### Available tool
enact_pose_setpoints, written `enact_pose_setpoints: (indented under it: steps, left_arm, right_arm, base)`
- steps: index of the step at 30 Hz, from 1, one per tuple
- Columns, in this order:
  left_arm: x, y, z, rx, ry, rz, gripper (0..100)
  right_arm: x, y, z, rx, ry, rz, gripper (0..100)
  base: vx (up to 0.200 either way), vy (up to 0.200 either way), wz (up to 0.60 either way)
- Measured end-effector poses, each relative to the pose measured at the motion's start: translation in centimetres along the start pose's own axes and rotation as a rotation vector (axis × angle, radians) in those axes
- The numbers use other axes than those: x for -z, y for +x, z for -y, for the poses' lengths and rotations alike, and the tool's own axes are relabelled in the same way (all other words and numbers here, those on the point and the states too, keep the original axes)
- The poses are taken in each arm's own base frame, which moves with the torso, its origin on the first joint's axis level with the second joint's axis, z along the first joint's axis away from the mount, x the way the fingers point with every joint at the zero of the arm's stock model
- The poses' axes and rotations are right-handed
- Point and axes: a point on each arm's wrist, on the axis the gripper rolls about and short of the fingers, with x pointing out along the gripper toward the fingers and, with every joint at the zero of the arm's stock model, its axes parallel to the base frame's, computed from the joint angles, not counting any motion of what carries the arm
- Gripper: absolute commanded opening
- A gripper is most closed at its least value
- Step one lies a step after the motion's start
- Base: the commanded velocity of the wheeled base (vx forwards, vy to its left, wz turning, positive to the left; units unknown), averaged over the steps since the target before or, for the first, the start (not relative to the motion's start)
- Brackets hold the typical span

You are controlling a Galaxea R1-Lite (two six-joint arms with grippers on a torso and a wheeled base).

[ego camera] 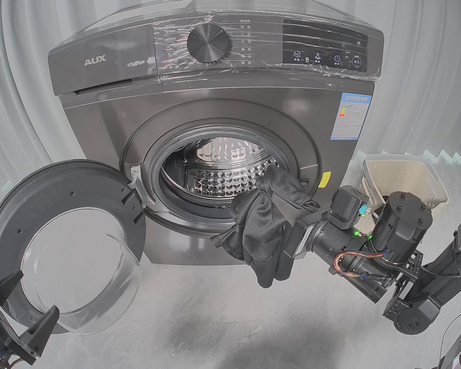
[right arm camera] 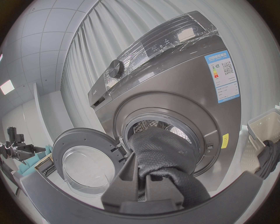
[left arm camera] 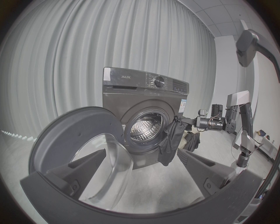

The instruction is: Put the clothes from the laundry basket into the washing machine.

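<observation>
A grey front-loading washing machine [ego camera: 108, 121] stands with its round door [ego camera: 65, 198] swung open to the left and the steel drum [ego camera: 225, 172] bare inside. My right gripper [right arm camera: 143, 180] is shut on a black garment [ego camera: 262, 226], held at the lower right rim of the drum opening. Most of the cloth hangs down outside the opening. The beige laundry basket [ego camera: 406, 176] stands to the right of the machine, and another dark garment [right arm camera: 268, 157] drapes over its edge. My left gripper [ego camera: 26, 310] is open, low beside the door.
The open door with its glass bowl [left arm camera: 102, 163] juts out into the floor space on the left. Grey curtains hang behind the machine. Bare grey floor [ego camera: 205, 324] lies in front of it.
</observation>
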Motion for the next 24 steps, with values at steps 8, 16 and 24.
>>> enact_pose_setpoints:
  steps: [8,16,24]
  left_arm:
    - [-1.2,4.2,-1.0,0.104,-0.025,-0.048,100]
    - [-0.9,10.4,-1.2,0.218,-0.045,-0.124,100]
    - [1.0,17.2,-0.2,0.331,-0.052,-0.179,100]
  right_arm:
    - [0.2,0.6,-0.4,-0.007,0.002,0.006,0]
    - [0.2,1.0,-0.5,-0.029,0.003,0.008,0]
    - [0.2,1.0,-0.6,-0.042,0.004,0.007,0]
  base:
    - [0.0,0.0,0.0]
    - [0.0,0.0,0.0]
    - [0.0,0.0,0.0]
